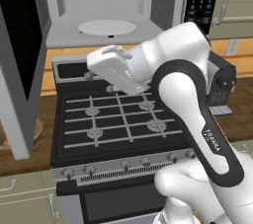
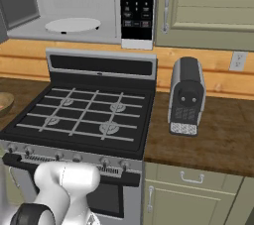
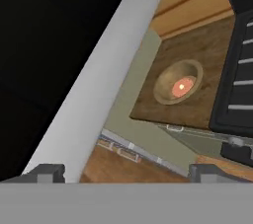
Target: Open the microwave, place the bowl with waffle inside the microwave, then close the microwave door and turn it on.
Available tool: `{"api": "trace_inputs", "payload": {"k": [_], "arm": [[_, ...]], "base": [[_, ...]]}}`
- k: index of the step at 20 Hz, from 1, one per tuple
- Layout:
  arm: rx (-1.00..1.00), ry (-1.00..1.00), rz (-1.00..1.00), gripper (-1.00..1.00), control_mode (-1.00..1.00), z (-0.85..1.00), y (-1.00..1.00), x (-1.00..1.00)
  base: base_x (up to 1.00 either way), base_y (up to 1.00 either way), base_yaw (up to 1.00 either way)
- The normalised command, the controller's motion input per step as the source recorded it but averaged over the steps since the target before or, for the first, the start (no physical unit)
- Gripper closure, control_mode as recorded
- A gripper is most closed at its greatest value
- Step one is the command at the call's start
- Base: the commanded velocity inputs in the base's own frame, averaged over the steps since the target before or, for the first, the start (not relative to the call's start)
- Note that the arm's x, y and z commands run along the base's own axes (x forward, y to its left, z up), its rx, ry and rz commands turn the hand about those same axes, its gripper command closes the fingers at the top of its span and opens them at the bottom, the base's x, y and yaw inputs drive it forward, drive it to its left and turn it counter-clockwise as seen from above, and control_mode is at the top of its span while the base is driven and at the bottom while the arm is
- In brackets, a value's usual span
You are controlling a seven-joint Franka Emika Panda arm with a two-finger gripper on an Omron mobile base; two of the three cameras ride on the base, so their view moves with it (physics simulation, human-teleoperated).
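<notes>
Hand (image 3: 126, 171) open, waffle (image 3: 182, 87) in bowl (image 3: 165, 93), microwave (image 1: 106, 8) empty

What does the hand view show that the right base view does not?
Hand view alone: the waffle lying in the bowl, the microwave door swung open close beside the camera, and the open claw holding nothing.

Right base view alone: the microwave cavity with its turntable, the button panel, and a coffee machine on the counter right of the stove.

Both: the stove and the wooden counter beside it.
</notes>
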Motion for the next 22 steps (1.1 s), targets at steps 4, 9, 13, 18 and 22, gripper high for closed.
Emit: {"api": "trace_inputs", "payload": {"k": [4,9,13,18,22], "arm": [[-0.2,0.2,-0.02,-1.0,-1.0,-0.47,-0.29,0.16],[-0.01,0.12,0.0,-1.0,-1.0,-0.72,-0.04,0.07],[0.0,0.04,0.01,-1.0,-1.0,-0.81,0.0,0.04],[-0.02,0.0,0.0,-1.0,-1.0,-0.6,0.03,0.39],[-0.01,0.01,0.0,-1.0,-1.0,-0.38,0.19,0.55]], "base": [[0.0,0.0,0.0],[0.0,0.0,0.0],[0.0,0.0,0.0],[0.0,0.0,0.0],[0.0,0.0,0.0]]}}
